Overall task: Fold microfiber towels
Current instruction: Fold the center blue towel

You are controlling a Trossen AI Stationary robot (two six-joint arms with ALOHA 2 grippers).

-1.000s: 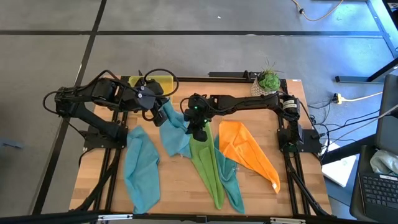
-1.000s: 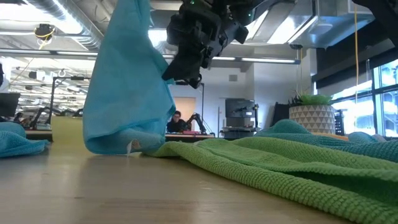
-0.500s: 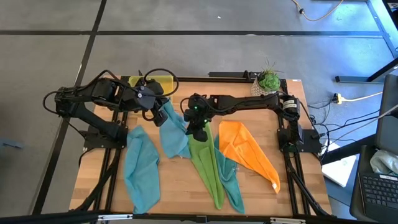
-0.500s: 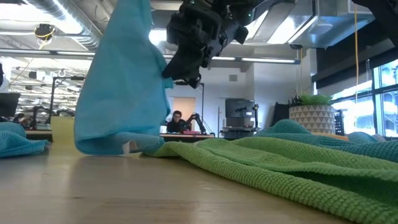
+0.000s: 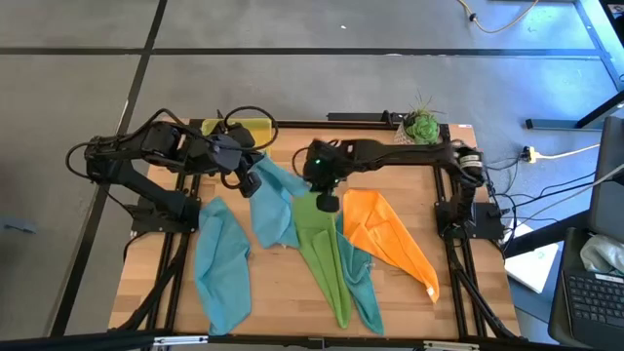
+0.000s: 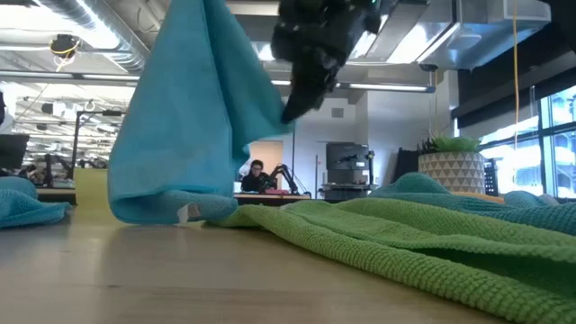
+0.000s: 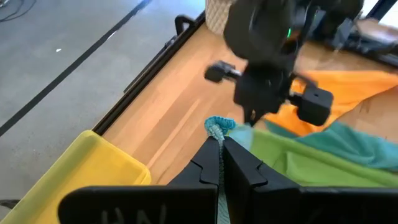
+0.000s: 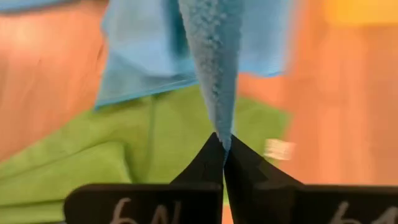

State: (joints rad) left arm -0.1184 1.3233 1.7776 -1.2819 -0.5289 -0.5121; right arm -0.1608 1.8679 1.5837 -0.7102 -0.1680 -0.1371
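Wooden table (image 5: 283, 292), blue towel (image 5: 276, 200) top cropped

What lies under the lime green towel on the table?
A teal towel pokes out from beneath the lime green towel, along its right side. How far it extends underneath is hidden, as is any table beneath.

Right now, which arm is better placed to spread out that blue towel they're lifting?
Probably the right: its fingers pinch the light blue towel over the lime green towel, with room to pull away. The left fingers hold the opposite corner, near the edge.
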